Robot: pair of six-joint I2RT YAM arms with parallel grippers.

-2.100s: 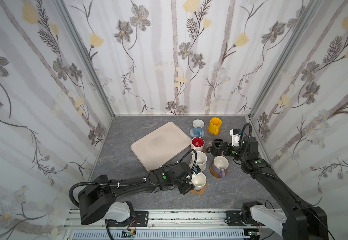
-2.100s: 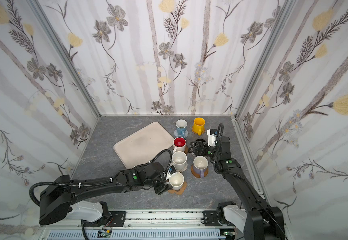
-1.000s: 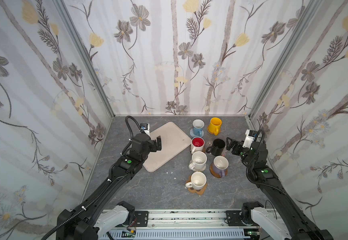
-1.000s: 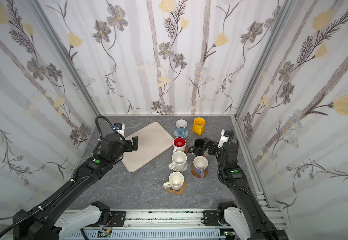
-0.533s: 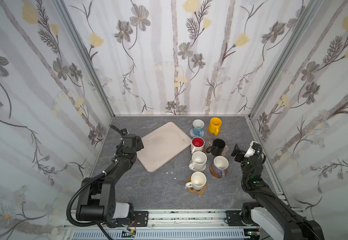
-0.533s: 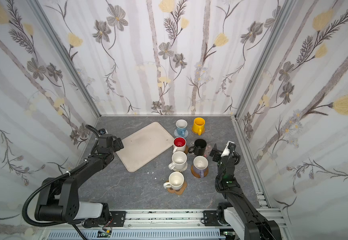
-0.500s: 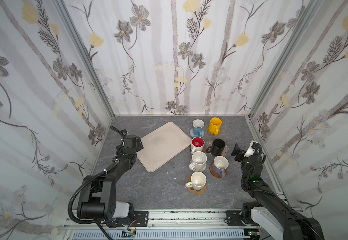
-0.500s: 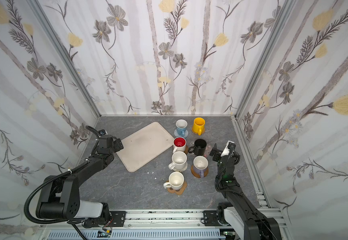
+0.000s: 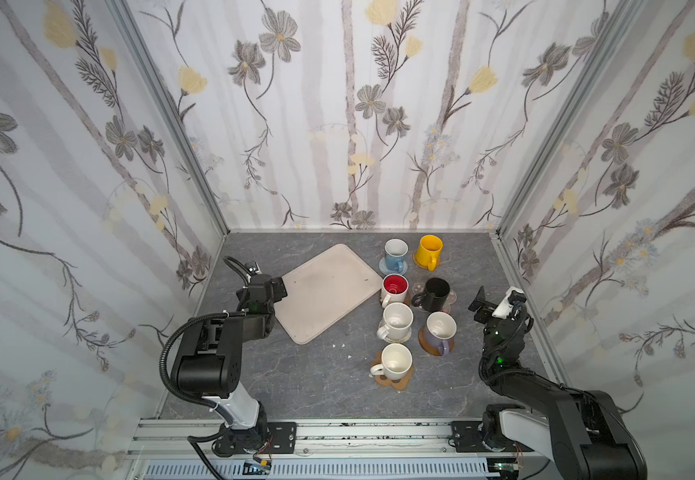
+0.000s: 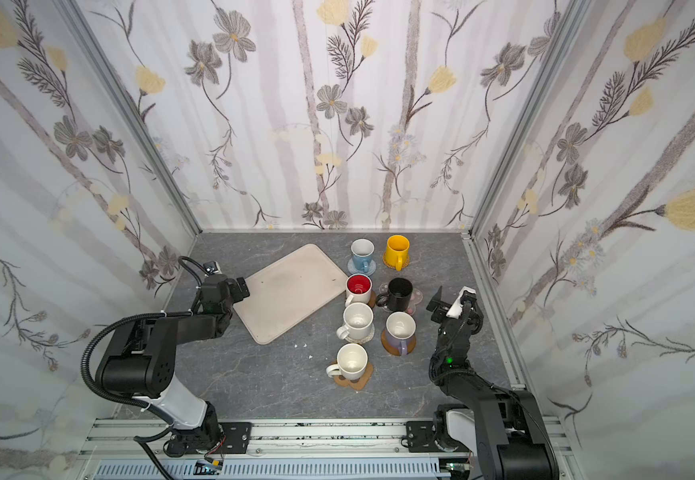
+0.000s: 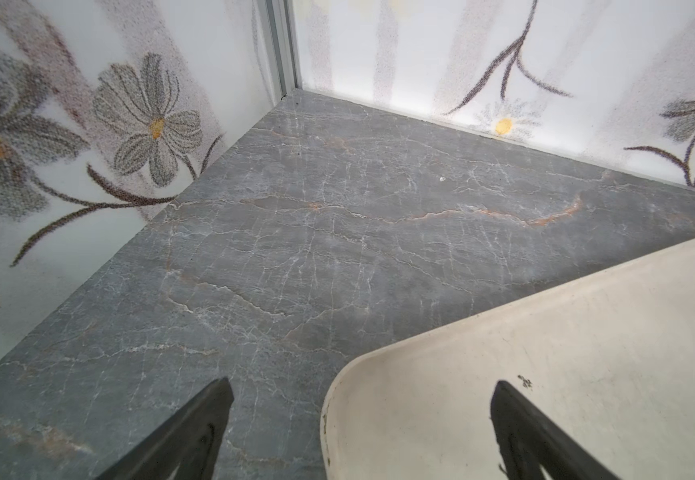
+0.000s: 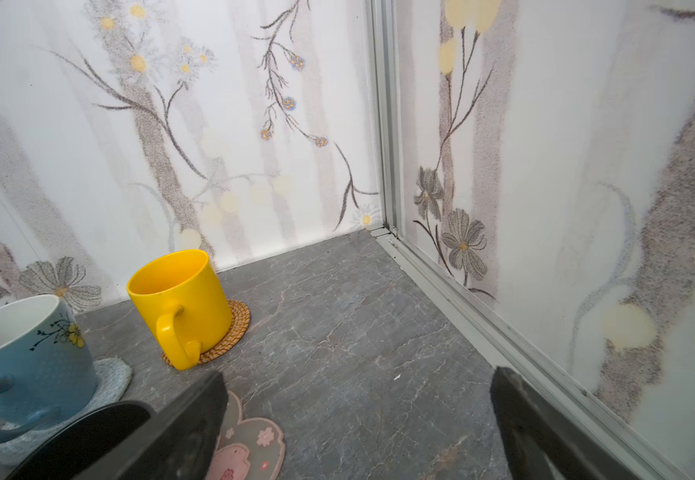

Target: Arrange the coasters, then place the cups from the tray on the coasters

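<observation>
- On the tabletop (image 9: 316, 382), seven cups (image 9: 395, 359) sit on coasters (image 9: 435, 352) beside the tray (image 9: 325, 291).
- Left pincer (image 9: 278, 286): spread wide, empty, at tray corner.
- Right pincer (image 9: 498, 296): spread wide, empty.

The scene is evenly and brightly lit, seemingly through the translucent walls. Only soft shadows are cast. Wrist views are bent at the edges and blurred up close.

I see a grey veined stone-look counter (image 9: 296, 382) boxed in by white walls printed with grey and yellow flowers (image 9: 337, 124). A few white crumbs (image 9: 342, 345) lie on its middle.
</observation>
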